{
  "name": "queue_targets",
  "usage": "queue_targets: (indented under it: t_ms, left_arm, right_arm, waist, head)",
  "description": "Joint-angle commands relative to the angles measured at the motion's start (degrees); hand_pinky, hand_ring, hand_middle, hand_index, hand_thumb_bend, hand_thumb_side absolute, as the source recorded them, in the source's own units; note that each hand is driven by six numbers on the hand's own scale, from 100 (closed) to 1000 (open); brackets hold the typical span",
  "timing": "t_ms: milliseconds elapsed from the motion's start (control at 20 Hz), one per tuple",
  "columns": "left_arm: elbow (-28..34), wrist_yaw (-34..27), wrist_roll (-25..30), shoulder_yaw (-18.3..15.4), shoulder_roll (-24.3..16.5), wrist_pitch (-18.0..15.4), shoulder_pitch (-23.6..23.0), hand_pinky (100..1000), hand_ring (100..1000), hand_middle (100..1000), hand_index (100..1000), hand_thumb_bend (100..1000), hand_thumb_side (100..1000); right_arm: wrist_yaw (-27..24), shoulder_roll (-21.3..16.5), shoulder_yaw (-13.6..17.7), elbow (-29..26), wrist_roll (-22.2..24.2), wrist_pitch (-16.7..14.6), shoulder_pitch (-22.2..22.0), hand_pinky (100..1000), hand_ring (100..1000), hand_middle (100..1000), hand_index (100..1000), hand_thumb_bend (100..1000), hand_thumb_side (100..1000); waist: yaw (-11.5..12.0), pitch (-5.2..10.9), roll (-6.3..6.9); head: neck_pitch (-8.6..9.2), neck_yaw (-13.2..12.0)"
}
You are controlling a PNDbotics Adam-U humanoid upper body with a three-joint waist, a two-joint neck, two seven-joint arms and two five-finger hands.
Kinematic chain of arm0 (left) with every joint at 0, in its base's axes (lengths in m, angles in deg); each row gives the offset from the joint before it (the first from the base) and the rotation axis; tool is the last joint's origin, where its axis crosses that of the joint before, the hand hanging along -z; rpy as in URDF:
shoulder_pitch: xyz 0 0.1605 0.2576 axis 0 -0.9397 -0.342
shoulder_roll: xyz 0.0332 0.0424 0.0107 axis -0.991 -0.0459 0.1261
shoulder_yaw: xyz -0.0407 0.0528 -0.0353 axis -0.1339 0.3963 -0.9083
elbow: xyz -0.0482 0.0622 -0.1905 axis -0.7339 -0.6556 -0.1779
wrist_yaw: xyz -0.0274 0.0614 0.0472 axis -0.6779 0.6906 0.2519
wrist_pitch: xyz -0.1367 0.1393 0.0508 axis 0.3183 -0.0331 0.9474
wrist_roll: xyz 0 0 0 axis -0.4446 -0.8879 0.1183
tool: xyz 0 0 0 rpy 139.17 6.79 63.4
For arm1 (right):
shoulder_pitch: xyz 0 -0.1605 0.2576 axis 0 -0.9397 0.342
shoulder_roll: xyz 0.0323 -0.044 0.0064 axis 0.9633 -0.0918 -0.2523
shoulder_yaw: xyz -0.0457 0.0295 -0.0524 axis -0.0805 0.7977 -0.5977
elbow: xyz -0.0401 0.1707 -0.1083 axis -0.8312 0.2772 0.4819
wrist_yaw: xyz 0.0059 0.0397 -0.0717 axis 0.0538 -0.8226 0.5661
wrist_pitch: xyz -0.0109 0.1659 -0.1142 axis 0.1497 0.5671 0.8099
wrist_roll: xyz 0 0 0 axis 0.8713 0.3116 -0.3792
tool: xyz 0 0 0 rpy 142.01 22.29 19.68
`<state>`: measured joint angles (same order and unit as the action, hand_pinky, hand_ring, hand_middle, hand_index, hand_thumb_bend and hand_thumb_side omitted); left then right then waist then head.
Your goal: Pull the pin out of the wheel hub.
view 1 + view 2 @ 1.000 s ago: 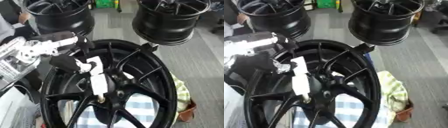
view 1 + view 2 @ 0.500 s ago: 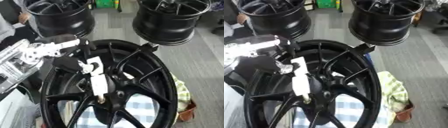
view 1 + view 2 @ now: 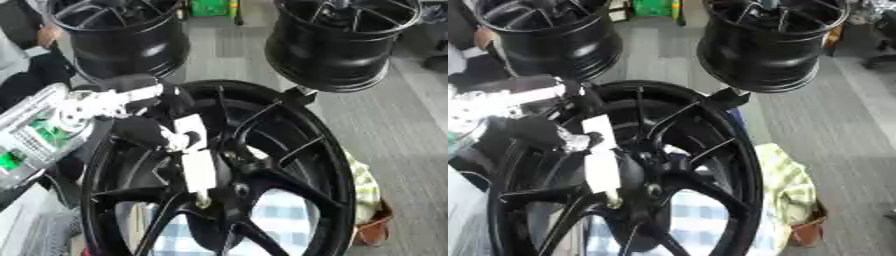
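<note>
Pin: white, stick-shaped, standing nearly upright left of the centre of the big black wheel hub, lower tip to the side of the middle bore. Looks stiff and light, probably smooth, so best taken near the top end, clear of the spokes. Left hand right at that upper end; whether its dark fingers close on it cannot be told. Right hand nowhere in view. Two more black rims behind. No readable writing or branding anywhere.

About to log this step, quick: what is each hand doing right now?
Left hand: at the white pin over the wheel hub; whether its fingers close on it cannot be told.
Right hand: not in view.
</note>
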<state>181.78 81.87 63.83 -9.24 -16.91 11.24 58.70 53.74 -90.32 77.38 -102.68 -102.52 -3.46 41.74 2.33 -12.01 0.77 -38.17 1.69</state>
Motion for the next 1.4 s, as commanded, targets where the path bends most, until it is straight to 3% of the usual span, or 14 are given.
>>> queue_targets:
  t_ms: [50, 600, 800, 1100, 1400]
  left_arm:
    - [0.12, 0.91, 0.79, 0.0, -0.38, -0.09, 0.93, 760, 841, 718, 886, 377, 532]
    - [-2.57, 3.61, 2.37, 0.86, 1.61, -0.21, 1.64, 751, 828, 698, 880, 395, 532]
    - [-3.49, 4.19, 2.58, 1.03, 2.13, -0.38, 1.7, 740, 761, 651, 863, 393, 525]
    - [-4.68, 5.03, 3.16, 1.41, 2.55, -0.59, 1.57, 726, 736, 612, 842, 399, 508]
    - [-4.63, 4.68, 3.0, 1.27, 2.81, -0.39, 1.63, 715, 711, 576, 810, 349, 487]
  right_arm:
    - [-0.16, -0.95, 0.61, -0.74, -0.36, -0.11, 0.6, 784, 651, 550, 712, 406, 344]
    - [-0.41, -0.54, 0.67, -0.7, -0.66, -0.39, 0.46, 784, 650, 549, 711, 405, 342]
    - [-0.49, -0.45, 0.76, -0.72, -0.76, -0.5, 0.35, 784, 650, 549, 711, 404, 343]
    - [-0.59, -0.33, 0.91, -0.81, -1.08, -0.79, 0.21, 784, 650, 549, 711, 401, 344]
    - [-0.7, -0.13, 1.03, -0.79, -1.32, -0.89, 0.02, 784, 650, 549, 711, 402, 344]
  waist:
    - [-0.02, 0.86, -0.09]
    - [-0.11, 0.8, -0.22]
    - [-0.24, 0.8, -0.19]
    - [-0.41, 0.78, -0.14]
    - [-0.43, 0.84, -0.11]
  head:
    - [0.77, -0.21]
    - [0.93, -0.46]
    - [1.02, -0.5]
    - [1.0, -0.48]
    - [0.96, -0.5]
